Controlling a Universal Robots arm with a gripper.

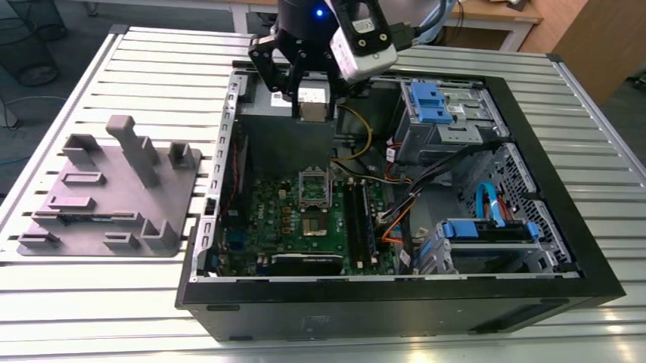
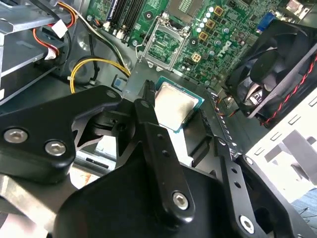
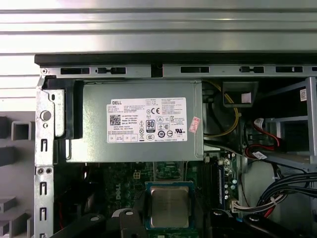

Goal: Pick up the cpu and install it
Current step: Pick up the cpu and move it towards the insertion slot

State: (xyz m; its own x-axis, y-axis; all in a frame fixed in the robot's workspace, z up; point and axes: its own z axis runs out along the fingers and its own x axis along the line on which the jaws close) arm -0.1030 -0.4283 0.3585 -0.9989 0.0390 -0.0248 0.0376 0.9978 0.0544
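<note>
The cpu [image 1: 311, 99] is a small square chip with a silvery-beige lid and green edge, held in the air over the open computer case [image 1: 565, 219]. My gripper [image 1: 311, 94] is shut on it, black fingers [image 2: 147, 113] pressing its sides. In both wrist views the cpu [image 2: 176, 104] [image 3: 169, 206] sits between the fingers, lid showing. It hangs above the back of the case, over the power supply. Farther down the green motherboard, the socket [image 1: 315, 198] [image 2: 166, 42] stands with its metal frame lifted.
A grey power supply [image 3: 133, 121] fills the case's back corner. Blue drive cages [image 1: 436, 102] and cable bundles [image 1: 474, 189] lie toward the exterior view's right, a black fan [image 2: 277, 64] near the board. A grey parts fixture [image 1: 111, 189] rests on the slatted table.
</note>
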